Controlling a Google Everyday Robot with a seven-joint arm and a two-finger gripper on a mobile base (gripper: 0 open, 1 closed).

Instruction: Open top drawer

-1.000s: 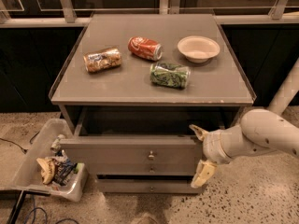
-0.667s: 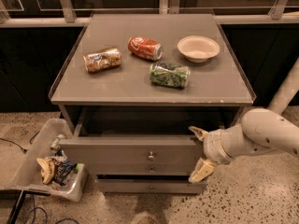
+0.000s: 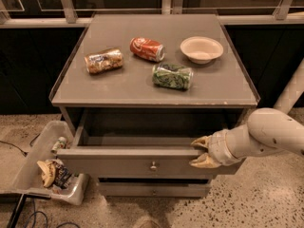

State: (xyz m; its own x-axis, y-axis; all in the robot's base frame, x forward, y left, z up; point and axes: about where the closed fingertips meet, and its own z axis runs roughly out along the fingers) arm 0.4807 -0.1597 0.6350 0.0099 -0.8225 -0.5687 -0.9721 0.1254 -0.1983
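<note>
The top drawer [image 3: 118, 164] of the grey cabinet stands pulled out part way, showing a plain grey inside. Its small round knob [image 3: 153, 166] is at the centre of the front. My gripper [image 3: 203, 152] is at the right end of the drawer front's top edge. One finger [image 3: 201, 141] is behind the front panel and the other in front of it, closing on the edge. My white arm [image 3: 270, 134] comes in from the right.
On the cabinet top [image 3: 123, 87] lie a brown can [image 3: 103, 61], a red can [image 3: 147, 49], a green can [image 3: 172, 76] and a white bowl [image 3: 201, 49]. A narrower drawer [image 3: 152, 190] sits below. A bin of trash [image 3: 33, 165] and cables [image 3: 19, 148] are on the floor to the left.
The gripper's fingers were spread wide at the drawer's right end and have drawn together around the front's top edge. The drawer has come further out.
</note>
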